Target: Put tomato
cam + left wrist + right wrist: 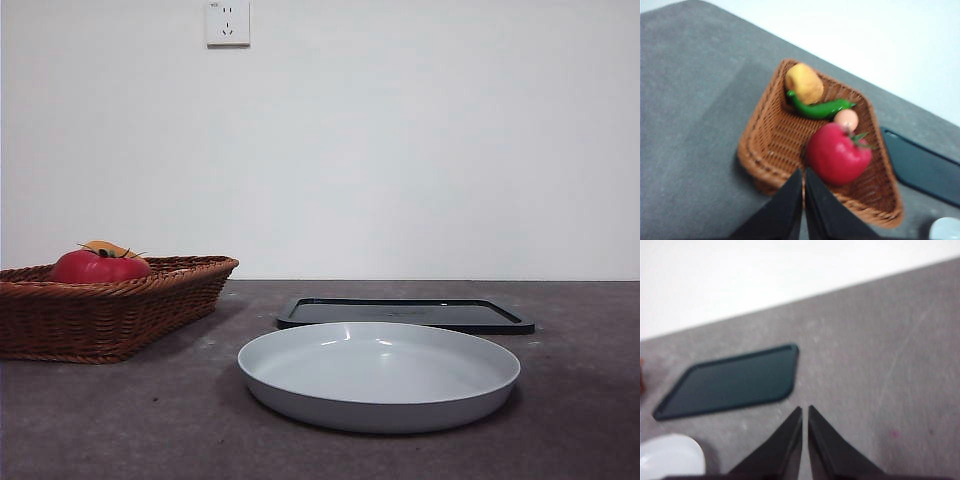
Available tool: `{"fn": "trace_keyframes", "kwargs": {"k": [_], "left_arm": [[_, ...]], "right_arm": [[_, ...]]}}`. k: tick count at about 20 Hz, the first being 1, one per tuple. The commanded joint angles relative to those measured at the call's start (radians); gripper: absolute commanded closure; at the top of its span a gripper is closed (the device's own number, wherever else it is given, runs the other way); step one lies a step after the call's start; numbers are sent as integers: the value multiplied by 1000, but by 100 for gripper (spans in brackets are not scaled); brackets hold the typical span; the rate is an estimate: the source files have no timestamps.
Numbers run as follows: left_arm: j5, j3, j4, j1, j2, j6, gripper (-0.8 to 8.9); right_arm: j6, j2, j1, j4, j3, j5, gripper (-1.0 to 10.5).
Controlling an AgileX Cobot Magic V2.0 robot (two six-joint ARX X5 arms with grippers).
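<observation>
My left pincer point(803, 200), clenched and empty, hangs above the near edge of the basket point(770, 145). The tomato point(837, 154) lies inside, just ahead and below. My right pincer point(805, 437), also clenched, is farther off.

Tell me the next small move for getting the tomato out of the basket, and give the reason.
Probably open the left gripper and lower it toward the glossy red tomato. Its jaws are shut above the brown wicker basket, where the tomato lies untouched; the right gripper waits over bare table.
</observation>
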Motion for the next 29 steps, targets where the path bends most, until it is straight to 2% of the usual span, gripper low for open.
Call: {"fn": "trace_keyframes", "kwargs": {"k": [1,7,15,20,25,29], "left_arm": [[12,64,-27,2,33,-10,804],[101,213,-106,2,156,47,804],[248,452,-284,2,394,232,804],[359,581,-413,-1,525,325,804],[417,671,-534,-20,611,387,804],[444,750,-650,-72,666,446,804]], "right_arm": [[16,21,0,-23,60,-10,937],[5,125,0,-108,224,-78,937],[-150,385,0,-310,497,-226,937],[-238,563,4,-490,665,-367,937],[-302,689,48,-640,796,-402,937],[-350,777,137,-751,890,-402,937]]}}
